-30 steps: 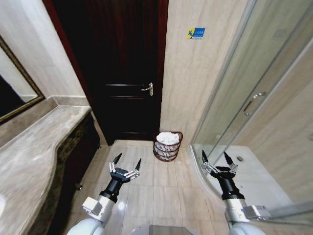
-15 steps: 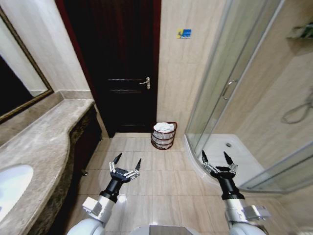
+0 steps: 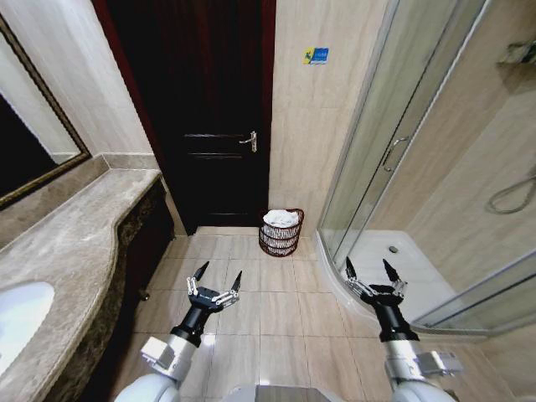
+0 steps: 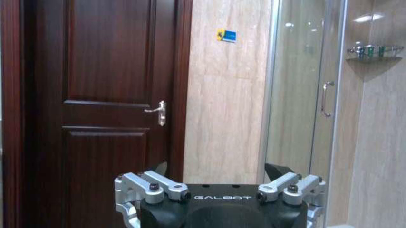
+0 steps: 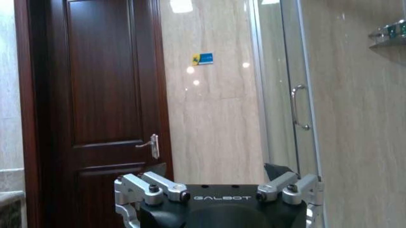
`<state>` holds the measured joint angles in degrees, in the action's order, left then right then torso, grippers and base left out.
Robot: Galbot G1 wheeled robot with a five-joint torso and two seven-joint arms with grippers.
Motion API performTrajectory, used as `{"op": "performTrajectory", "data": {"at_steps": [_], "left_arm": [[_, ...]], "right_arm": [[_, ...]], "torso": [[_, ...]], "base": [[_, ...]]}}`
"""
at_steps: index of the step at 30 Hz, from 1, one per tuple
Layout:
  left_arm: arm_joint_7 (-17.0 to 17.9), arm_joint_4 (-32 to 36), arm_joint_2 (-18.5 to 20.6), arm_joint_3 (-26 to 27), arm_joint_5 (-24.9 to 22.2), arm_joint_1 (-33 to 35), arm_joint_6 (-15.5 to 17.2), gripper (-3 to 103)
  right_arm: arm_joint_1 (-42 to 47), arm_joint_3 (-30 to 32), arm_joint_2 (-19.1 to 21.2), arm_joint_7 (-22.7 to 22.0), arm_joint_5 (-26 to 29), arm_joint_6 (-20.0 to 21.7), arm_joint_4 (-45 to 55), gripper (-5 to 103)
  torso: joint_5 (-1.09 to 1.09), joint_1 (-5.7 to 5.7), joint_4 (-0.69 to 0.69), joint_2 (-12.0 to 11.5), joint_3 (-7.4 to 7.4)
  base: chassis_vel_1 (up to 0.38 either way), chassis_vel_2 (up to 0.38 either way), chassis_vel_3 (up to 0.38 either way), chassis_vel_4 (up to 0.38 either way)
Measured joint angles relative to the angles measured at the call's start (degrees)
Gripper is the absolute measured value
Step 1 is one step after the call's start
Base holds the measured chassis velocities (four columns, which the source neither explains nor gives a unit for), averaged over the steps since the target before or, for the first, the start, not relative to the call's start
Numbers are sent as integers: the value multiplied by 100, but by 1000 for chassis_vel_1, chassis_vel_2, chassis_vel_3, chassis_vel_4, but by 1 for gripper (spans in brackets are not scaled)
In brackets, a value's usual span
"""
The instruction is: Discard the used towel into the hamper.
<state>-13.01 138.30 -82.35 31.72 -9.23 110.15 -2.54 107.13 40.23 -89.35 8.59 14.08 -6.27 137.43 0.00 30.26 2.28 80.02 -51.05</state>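
Hamper [image 3: 280, 233] sits centre frame in the head view, on the floor tiles against the wall, between the dark door [image 3: 201, 117] and the glass shower screen [image 3: 394, 134]. White towel [image 3: 280, 219] already lies heaped inside it, poking above the rim. Judging by that, the drop looks done; nothing left to carry.

Left gripper [image 3: 219, 277] lower centre-left, fingers spread wide, empty, over bare tile. Right gripper [image 3: 370, 266] lower right, also spread wide and empty, near the shower tray edge. Both well apart from the hamper. Next move likely just parking or confirming.

Hard to tell: how many towels are in there, and the hamper's far side. Counter [image 3: 59, 260] cut off at left edge.
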Motion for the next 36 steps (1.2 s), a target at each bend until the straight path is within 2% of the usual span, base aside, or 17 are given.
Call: {"op": "performTrajectory", "data": {"at_steps": [17, 36], "left_arm": [[0, 0, -1, 0, 0, 0, 0, 100], [0, 0, 1, 0, 0, 2, 0, 100]], "right_arm": [[0, 1, 0, 0, 0, 0, 0, 100], [2, 0, 0, 0, 0, 0, 0, 100]], "torso": [[1, 2, 0, 0, -1], [-1, -6, -1, 4, 2]], "base": [[56, 53, -48, -58], [92, -86, -92, 88]]}}
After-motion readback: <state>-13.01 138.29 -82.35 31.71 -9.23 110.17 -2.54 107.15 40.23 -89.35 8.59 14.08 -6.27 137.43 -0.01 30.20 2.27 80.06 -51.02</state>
